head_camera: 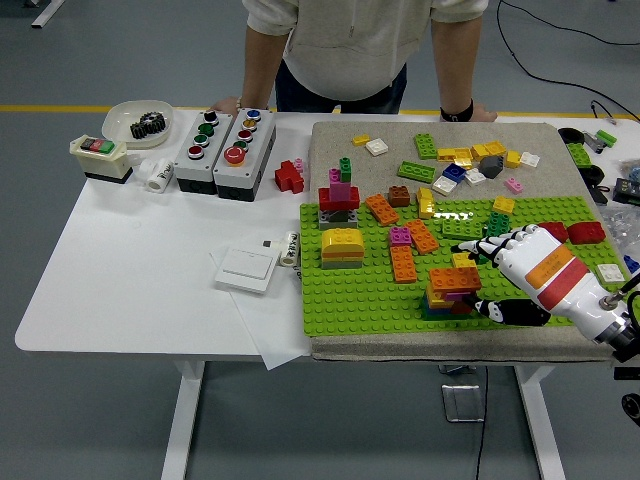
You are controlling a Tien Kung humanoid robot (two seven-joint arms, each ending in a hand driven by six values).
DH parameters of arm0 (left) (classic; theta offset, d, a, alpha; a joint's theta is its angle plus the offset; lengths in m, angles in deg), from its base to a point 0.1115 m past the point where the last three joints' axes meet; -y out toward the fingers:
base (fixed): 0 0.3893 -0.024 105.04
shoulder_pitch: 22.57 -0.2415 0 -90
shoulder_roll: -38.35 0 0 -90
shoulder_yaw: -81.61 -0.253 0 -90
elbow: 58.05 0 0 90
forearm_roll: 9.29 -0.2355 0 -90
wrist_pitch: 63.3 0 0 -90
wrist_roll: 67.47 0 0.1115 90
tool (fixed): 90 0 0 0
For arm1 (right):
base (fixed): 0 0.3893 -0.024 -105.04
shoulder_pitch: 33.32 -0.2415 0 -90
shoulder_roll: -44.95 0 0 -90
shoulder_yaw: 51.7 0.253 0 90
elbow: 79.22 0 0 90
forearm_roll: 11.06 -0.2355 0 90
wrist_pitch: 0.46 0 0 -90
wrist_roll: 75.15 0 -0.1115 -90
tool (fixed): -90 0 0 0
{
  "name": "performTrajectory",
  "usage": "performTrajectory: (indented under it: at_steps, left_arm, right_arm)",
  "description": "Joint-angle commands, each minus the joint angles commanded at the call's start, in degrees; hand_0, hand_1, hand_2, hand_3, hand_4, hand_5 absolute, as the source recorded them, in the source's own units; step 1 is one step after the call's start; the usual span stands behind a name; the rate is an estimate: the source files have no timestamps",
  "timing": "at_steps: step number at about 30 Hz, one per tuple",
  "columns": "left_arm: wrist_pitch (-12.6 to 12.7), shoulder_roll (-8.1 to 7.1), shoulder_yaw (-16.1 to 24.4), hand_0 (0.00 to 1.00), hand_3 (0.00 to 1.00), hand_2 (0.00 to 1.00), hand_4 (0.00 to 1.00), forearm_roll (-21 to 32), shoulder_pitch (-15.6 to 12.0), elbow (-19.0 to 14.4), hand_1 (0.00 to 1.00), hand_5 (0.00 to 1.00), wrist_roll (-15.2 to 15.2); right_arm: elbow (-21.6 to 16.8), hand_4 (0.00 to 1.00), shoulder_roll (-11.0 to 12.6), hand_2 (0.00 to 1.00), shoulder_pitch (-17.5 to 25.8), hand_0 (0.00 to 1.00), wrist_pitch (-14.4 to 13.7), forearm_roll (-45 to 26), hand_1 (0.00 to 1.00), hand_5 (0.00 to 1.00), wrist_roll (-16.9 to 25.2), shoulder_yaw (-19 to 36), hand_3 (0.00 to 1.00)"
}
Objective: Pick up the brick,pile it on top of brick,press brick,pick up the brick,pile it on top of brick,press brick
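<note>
Robot hand (497, 275), the right one, is hovering just beside the orange-topped brick stack (452, 291) near the bench's front-right corner, fingers spread, holding nothing, probably lining up a press.

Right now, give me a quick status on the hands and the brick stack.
Right hand open beside the brick stack, fingers not gripping. Orange brick sits on top. Left hand out of view. Loose bricks nearby on the green baseplate.
</note>
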Motion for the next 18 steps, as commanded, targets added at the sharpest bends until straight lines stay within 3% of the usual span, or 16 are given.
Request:
performTrajectory:
  at_steps: [2,3,8,9,14,15,18]
  left_arm:
    - [0.0,-0.01,0.0,0.823,0.586,0.801,0.64,0.0,0.0,0.0,0.808,0.661,0.0]
    - [0.0,-0.02,0.0,0.823,0.586,0.802,0.64,0.0,0.0,0.0,0.806,0.661,0.0]
    - [0.1,-0.04,0.0,0.823,0.586,0.802,0.64,0.1,0.0,0.0,0.806,0.661,-0.1]
    - [0.1,-0.05,-0.1,0.822,0.586,0.8,0.64,0.1,0.0,0.1,0.806,0.661,-0.1]
    - [0.1,-0.09,-0.1,0.822,0.586,0.8,0.64,0.2,0.1,0.1,0.806,0.661,-0.1]
    - [0.1,-0.09,-0.1,0.821,0.587,0.8,0.641,0.2,0.1,0.1,0.805,0.661,-0.2]
    - [0.1,-0.09,-0.1,0.821,0.587,0.8,0.641,0.1,0.1,0.1,0.805,0.661,-0.2]
  right_arm:
    - [-0.8,0.841,0.1,0.607,0.4,0.322,-0.2,0.1,0.404,0.377,0.0,0.5,0.816]
    - [-1.3,0.942,0.2,0.674,0.6,0.335,-0.3,0.1,0.43,0.406,0.0,0.8,0.859]
    - [-3.6,0.942,0.7,0.674,1.8,0.335,-1.0,-0.9,0.43,0.406,0.1,1.9,0.859]
    - [-4.8,0.911,1.0,0.764,2.2,0.518,-1.2,-1.5,0.625,0.388,-0.3,2.0,0.857]
    - [-7.5,0.911,1.5,0.764,3.1,0.518,-2.4,-4.6,0.625,0.388,-2.3,2.0,0.857]
    - [-8.1,0.831,1.6,0.762,3.3,0.713,-2.6,-5.6,0.695,0.395,-2.8,2.1,0.724]
    - [-9.7,0.831,1.8,0.762,3.8,0.713,-1.5,-7.9,0.695,0.395,-3.0,2.6,0.724]
